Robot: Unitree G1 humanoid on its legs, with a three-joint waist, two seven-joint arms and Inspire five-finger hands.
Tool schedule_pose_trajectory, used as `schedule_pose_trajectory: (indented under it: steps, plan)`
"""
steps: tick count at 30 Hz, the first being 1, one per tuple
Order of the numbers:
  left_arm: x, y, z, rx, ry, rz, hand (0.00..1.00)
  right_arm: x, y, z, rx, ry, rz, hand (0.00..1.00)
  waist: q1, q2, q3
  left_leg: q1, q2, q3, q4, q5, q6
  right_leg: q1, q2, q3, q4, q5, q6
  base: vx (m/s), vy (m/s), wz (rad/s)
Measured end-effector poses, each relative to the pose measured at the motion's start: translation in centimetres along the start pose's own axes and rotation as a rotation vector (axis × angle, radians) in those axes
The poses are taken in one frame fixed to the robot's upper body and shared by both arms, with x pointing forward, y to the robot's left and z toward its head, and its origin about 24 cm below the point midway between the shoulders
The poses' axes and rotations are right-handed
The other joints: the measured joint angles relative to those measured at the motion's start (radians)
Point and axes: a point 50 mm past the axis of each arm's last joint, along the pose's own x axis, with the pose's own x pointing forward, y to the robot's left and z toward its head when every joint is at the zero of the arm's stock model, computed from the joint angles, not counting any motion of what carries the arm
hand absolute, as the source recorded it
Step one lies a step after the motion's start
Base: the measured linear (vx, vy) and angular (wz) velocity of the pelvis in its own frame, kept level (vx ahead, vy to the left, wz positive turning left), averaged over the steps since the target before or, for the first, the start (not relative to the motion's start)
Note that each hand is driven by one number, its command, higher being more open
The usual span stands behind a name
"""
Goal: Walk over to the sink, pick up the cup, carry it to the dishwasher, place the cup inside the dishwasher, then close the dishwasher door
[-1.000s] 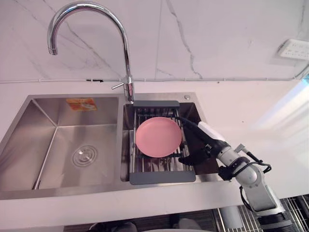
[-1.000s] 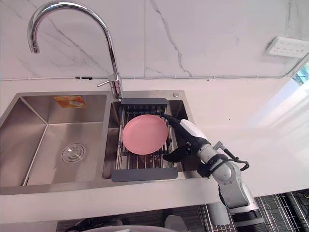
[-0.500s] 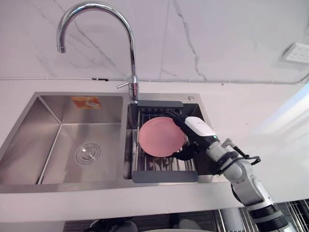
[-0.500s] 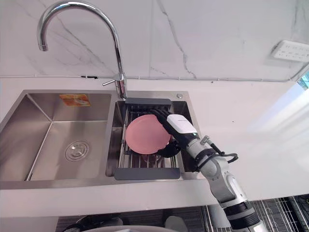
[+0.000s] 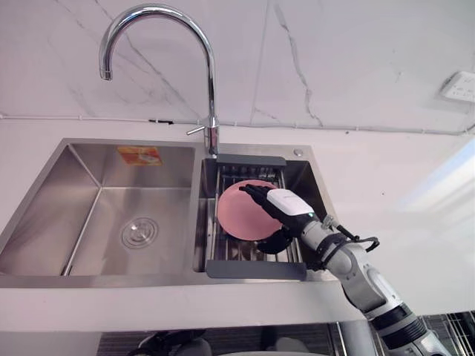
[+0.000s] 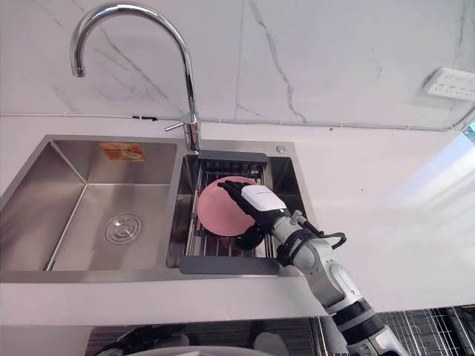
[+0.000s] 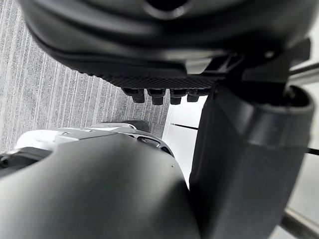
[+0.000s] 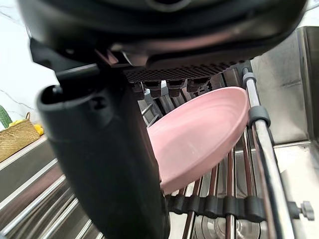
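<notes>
Left eye view, centre of frame: picking-up step at the stainless steel double sink (image 5: 111, 278), with no cup to be seen, only a pink round shallow dish (image 5: 239, 215) resting on the dark-framed steel-bar drain rack (image 5: 256, 270) across the basin under the tap. Right hand (image 5: 286, 206) spread over the dish, fingers straight above its face and thumb low by its near rim, not yet clamped on it; left hand (image 7: 149, 50) relaxed and holding nothing, above grey floor in the left wrist view. Next move, by judgement: pinch the rim between thumb and fingers, then lift clear of the rack bars without tipping.
</notes>
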Motion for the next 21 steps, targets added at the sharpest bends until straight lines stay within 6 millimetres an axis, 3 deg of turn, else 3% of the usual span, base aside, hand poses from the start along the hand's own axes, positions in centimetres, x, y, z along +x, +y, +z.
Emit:
schedule_pose_trajectory:
  steps: [21]
  plan:
    - [0.01, -0.02, -0.02, 0.004, 0.007, -0.001, 1.0, 0.09, 0.09, 0.25, 0.015, -0.012, 0.059, 1.0, -0.006, 0.003, -0.001, 0.001, 0.009, 0.005, 0.017, -0.011, -0.004, 0.002, 0.006, 0.007, 0.006, 0.001, 0.0, 0.0, -0.001, 0.0]
